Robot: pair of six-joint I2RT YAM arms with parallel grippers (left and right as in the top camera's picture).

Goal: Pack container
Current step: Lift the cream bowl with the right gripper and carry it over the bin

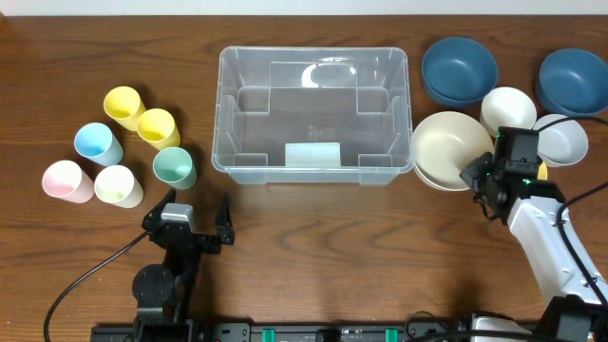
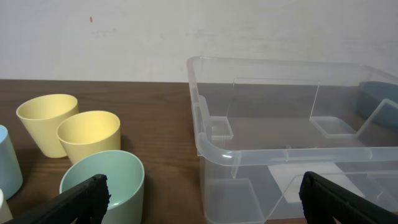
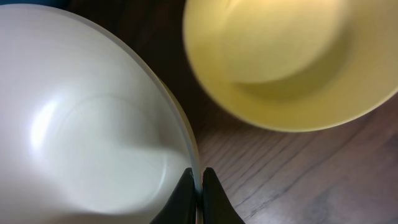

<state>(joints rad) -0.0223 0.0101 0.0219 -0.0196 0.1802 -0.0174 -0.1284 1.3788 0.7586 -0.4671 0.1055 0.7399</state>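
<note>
We see the container (image 1: 313, 119) upright at the upper middle of the overhead frame, on the wooden table (image 1: 313, 256). Its white label (image 1: 313, 154) sits on the base by the lower wall.

To its left stands a cluster of cups, among them two yellow cups (image 1: 141, 117) and a green cup (image 1: 174, 167). Below the green cup, the left gripper (image 1: 195, 214) sits well above the table, well apart from the container, its fingers spread wide and holding nothing. In its wrist view the container fills the right half and the green cup sits at lower left.

To the right of the container are bowls, with two dark blue bowls (image 1: 460, 68) at the top. The right gripper (image 3: 198, 177) is at the lower right edge of the cream bowl (image 1: 445, 142), just beside the container. In its wrist view the fingers are pinched together on that bowl's rim. A yellow bowl (image 3: 292, 56) lies at upper right, apart from the rim.
</note>
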